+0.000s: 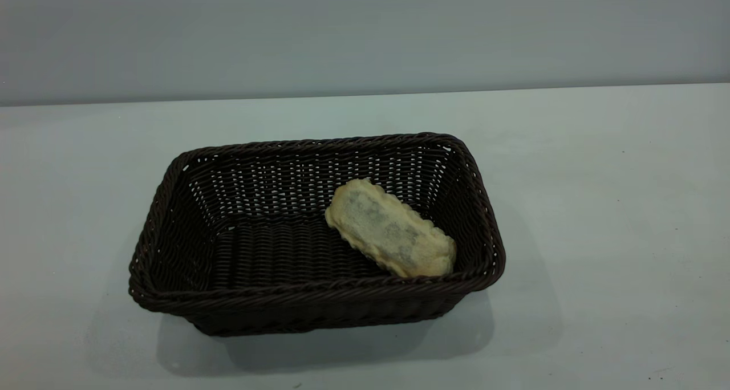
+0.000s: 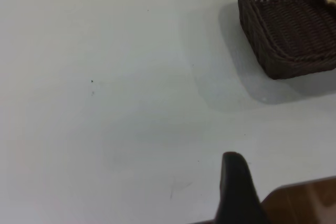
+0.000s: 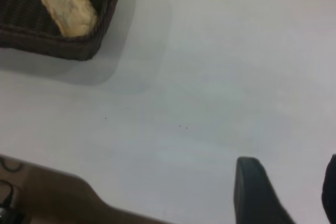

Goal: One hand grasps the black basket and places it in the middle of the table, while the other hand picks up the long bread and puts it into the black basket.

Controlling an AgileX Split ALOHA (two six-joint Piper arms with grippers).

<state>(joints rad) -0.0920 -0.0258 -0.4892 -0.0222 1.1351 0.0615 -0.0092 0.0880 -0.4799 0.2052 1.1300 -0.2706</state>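
Observation:
The black basket (image 1: 316, 292) stands on the table (image 1: 599, 207) near its middle. The long bread (image 1: 390, 230) lies inside it at the right end, pale underside up, leaning on the front wall. Neither gripper shows in the exterior view. In the left wrist view one black finger (image 2: 236, 187) of my left gripper (image 2: 286, 174) hangs alone over bare table, far from the basket (image 2: 283, 35); its jaws stand apart and empty. My right gripper (image 3: 289, 169) shows two fingers about half open, empty, well away from the basket (image 3: 52, 45) and the bread (image 3: 65, 3).
A brown wooden edge borders the table in the left wrist view (image 2: 304, 203) and in the right wrist view (image 3: 47, 192). A grey wall runs behind the table. A few tiny dark specks (image 2: 92, 81) mark the tabletop.

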